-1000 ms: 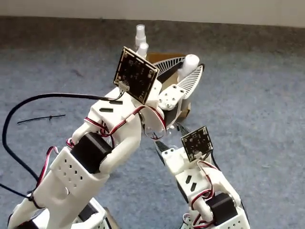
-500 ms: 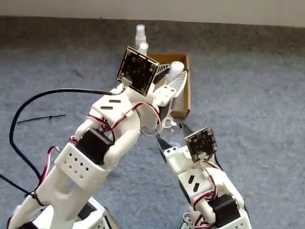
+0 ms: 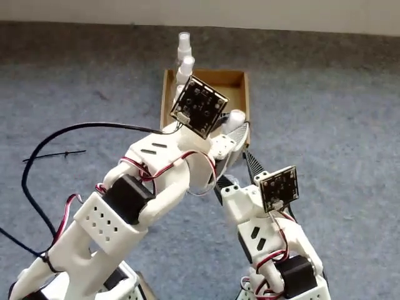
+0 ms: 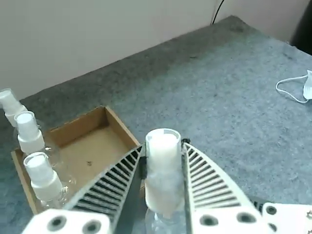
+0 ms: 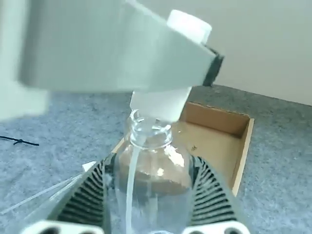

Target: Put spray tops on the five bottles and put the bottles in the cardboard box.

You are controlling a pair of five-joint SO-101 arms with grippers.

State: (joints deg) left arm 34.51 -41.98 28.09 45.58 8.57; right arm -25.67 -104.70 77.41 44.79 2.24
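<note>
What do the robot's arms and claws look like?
The left arm and right arm have chunky white plastic shells, black motors and red, white and black wires. Each wrist carries a dark square circuit board. A long black cable loops off the left arm. The left claw and right claw have ribbed fingers.

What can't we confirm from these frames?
Right wrist view: left tool's finger hides most of the spray top; seating on the bottle unclear.
High view: the left arm hides the cardboard box's near part; bottles inside uncountable.
Right wrist view: bottle's base cut off by the edge.
</note>
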